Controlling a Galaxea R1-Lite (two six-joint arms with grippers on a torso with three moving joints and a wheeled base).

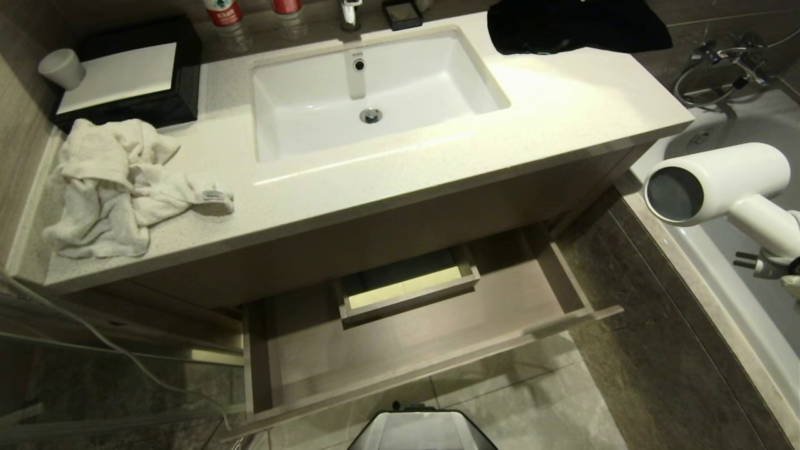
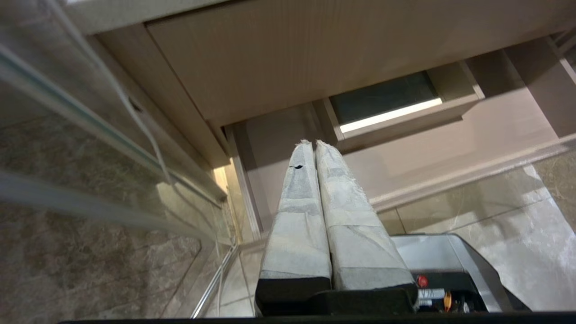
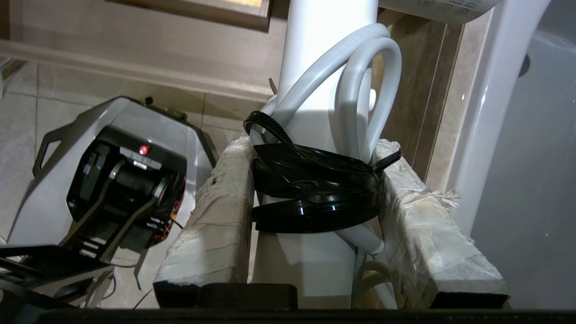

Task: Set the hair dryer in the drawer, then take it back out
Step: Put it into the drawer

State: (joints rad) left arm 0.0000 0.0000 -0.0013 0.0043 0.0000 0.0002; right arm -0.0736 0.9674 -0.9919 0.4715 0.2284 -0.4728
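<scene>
The white hair dryer (image 1: 719, 181) hangs in the air at the far right, over the bathtub's rim, its dark round opening facing left. My right gripper (image 3: 312, 148) is shut on its white handle (image 3: 324, 58), with the looped white cord (image 3: 360, 67) and a black band between the padded fingers. The plug (image 1: 750, 262) sticks out below the handle. Under the vanity the wood-grain drawer (image 1: 500, 294) stands pulled out, nothing lying in it, a boxed cut-out (image 1: 406, 287) at its back. Low at the left, my left gripper (image 2: 313, 143) is parked and shut, pointing toward the drawer (image 2: 450, 148).
On the counter (image 1: 562, 112) are a white sink (image 1: 375, 87), a crumpled white towel (image 1: 119, 181), a black box (image 1: 131, 75) with a cup (image 1: 61, 67), and a black cloth (image 1: 575, 25). The bathtub (image 1: 737, 250) runs along the right. My base (image 1: 422, 431) stands before the drawer.
</scene>
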